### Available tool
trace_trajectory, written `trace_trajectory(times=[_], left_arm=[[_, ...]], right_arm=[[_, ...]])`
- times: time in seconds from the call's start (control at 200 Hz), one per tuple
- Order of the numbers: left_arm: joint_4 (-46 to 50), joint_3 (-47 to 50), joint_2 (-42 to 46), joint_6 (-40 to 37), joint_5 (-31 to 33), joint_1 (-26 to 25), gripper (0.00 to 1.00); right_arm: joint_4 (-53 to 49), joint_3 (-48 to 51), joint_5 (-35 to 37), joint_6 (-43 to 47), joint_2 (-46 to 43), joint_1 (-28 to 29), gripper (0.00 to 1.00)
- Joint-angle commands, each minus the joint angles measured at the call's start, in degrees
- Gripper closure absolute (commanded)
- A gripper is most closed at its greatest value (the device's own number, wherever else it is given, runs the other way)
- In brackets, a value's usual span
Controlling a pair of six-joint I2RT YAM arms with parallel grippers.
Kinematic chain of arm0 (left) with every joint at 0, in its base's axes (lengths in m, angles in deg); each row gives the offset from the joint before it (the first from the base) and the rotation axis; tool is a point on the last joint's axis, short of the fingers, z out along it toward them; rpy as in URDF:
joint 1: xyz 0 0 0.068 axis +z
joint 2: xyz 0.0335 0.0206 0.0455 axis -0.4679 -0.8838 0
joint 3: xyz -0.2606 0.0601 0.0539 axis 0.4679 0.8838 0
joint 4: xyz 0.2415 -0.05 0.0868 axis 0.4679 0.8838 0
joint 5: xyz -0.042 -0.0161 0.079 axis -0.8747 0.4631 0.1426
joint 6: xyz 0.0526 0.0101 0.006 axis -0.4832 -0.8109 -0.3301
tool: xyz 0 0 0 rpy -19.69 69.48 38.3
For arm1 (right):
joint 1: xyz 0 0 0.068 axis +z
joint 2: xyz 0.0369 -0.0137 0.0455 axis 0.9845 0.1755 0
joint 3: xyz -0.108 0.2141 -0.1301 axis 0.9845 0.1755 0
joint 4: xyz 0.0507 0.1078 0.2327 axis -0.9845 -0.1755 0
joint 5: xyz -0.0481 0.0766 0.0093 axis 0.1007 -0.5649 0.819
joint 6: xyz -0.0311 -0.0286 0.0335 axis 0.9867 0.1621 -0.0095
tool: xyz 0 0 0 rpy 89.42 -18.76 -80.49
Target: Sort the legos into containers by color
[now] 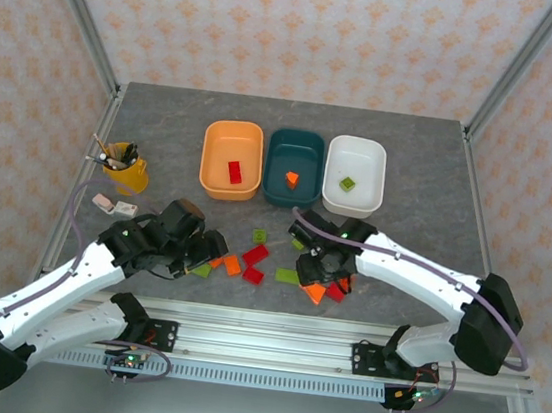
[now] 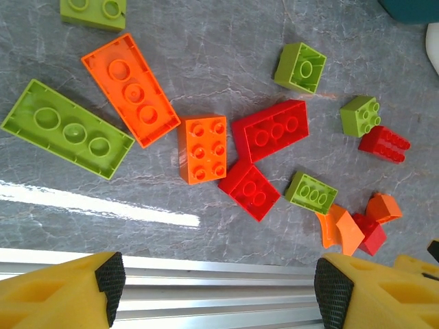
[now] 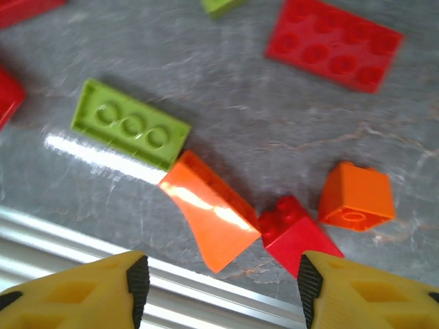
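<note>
Top view: light orange tub [image 1: 212, 153] with one red brick [image 1: 234, 171], dark teal tub [image 1: 278, 172] with one orange brick [image 1: 292, 178] and white tub [image 1: 366, 167] with one green brick [image 1: 346, 183], side by side; loose legos [image 1: 255, 254] lie between my left gripper [image 1: 212, 249] and my right gripper [image 1: 320, 277]. 
Left wrist view: my left fingers [image 2: 110, 274] spread wide and hold nothing, above a long green plate [image 2: 66, 128], a long orange plate [image 2: 130, 89], an orange six-stud brick [image 2: 202, 149] and a red oblong brick [image 2: 269, 130]. 
Right wrist view, somewhat blurred: my right fingers [image 3: 137, 274] are likewise wide apart and empty, over an orange sloped piece [image 3: 209, 212] that seems to touch a small red piece [image 3: 298, 233].
</note>
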Motion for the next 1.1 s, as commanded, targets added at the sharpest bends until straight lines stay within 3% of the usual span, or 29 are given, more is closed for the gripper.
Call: trace_trajectory(times=[0.0,0.14,0.455,0.901,1.091], left_arm=[[-2.15,-0.03,-0.95,-0.68,-0.66,-0.82,0.24],[-4.92,-0.96,-2.60,-2.86,-1.73,-2.82,0.22],[-8.95,-5.42,-9.24,-5.67,-2.67,-6.84,0.22],[-9.23,-6.65,-10.75,-5.29,-1.71,-7.90,0.22],[-10.14,-6.90,-11.31,-5.22,-2.00,-8.01,0.22]], right_arm=[[-2.35,4.99,5.81,-14.94,-5.96,-4.64,0.37],[3.36,10.30,2.03,-19.04,-9.53,-10.71,0.35],[6.52,10.44,-5.14,-9.53,-1.22,-19.34,0.35],[5.88,9.21,-6.29,-2.65,8.33,-20.74,0.40],[8.34,10.14,-6.37,-2.55,10.19,-22.04,0.49]])
